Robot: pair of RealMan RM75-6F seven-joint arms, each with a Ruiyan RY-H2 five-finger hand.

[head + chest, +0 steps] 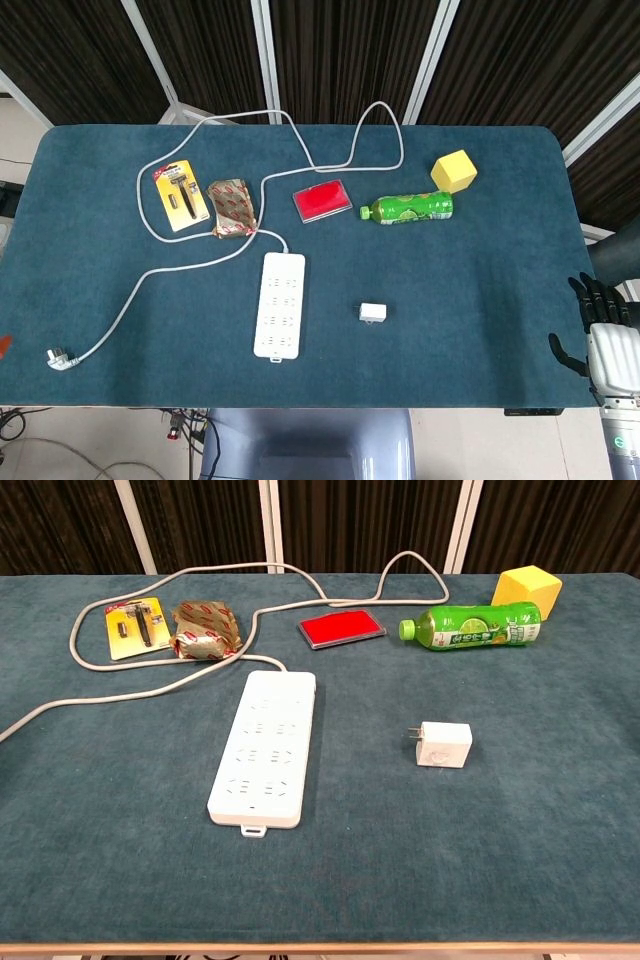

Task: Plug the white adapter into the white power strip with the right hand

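**Adapter unplugged; right hand at table's edge**

Right hand [605,335]: off the near right corner of the table [480,300], seen in the head view only; fingers apart, nothing held. Left hand: not in view.

Adapter [444,745]: white, flat on the cloth, prongs toward the strip, well apart from the hand. Untouched.

Strip [264,747]: white, left of the adapter and near it, lying lengthwise near-to-far, sockets up, all empty. Cable [330,150] leaving the far end, looping across the back of the table and ending at a plug [58,357] near the front left edge.

Further back: red pad [341,629], green bottle [470,626] on its side, yellow cube [526,586]; at far left, foil packet [206,631] and carded razor [136,627].

Step in hand, judged: reach for the adapter. Advice: approach from the right, pinch the body by its sides, leave prongs clear; lift, turn prongs downward, align over a matching socket, press straight down. Risk: strip sliding on the cloth, prongs tilted at entry.
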